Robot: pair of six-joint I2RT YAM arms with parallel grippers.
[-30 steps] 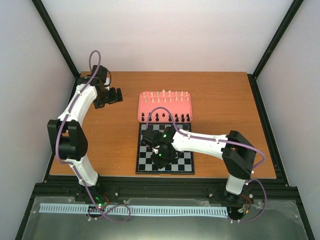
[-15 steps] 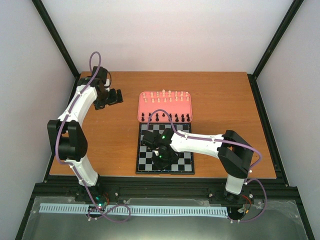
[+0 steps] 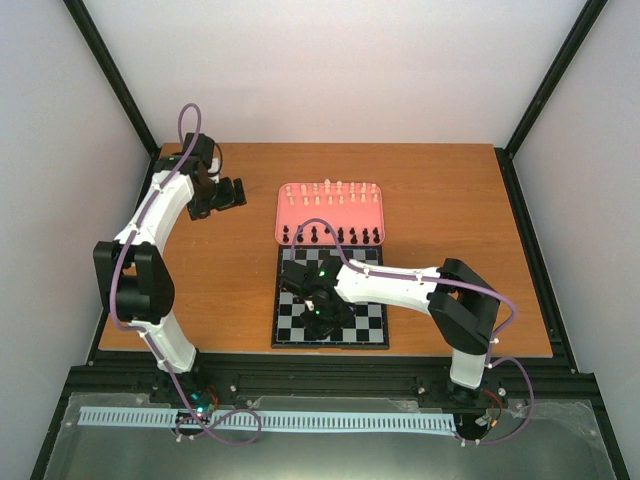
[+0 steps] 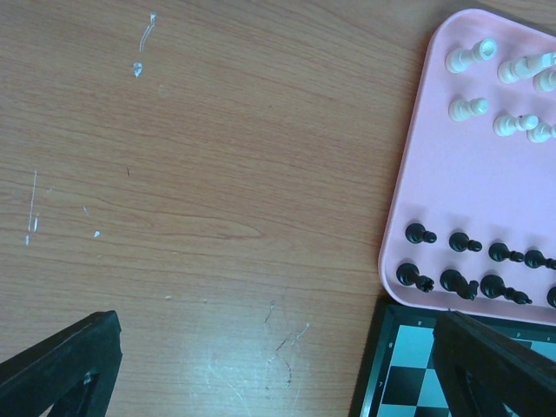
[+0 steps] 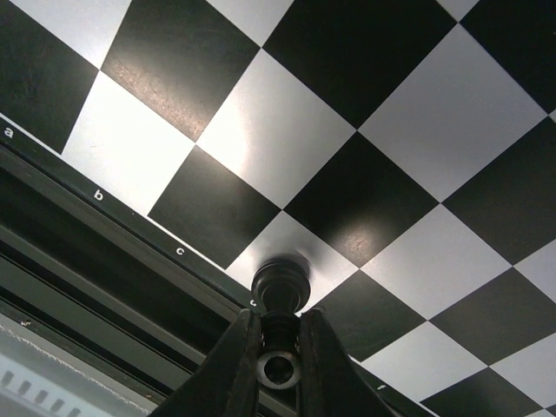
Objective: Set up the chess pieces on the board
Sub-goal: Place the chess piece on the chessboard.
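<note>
One black chess piece (image 5: 280, 288), clamped in right end effector (image 5: 280, 328), at board (image 5: 261, 139) edge

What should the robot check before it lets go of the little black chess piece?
1. Grip: the right gripper is shut on the black piece: ok.
2. Square below: the piece hangs over a bare light square at the lettered edge of the board: ok.
3. Piece touching the board: cannot tell.
4. Neighbouring squares bare in the right wrist view: ok.
5. Left gripper out of the way, open over the table beside the pink tray: ok.
</note>
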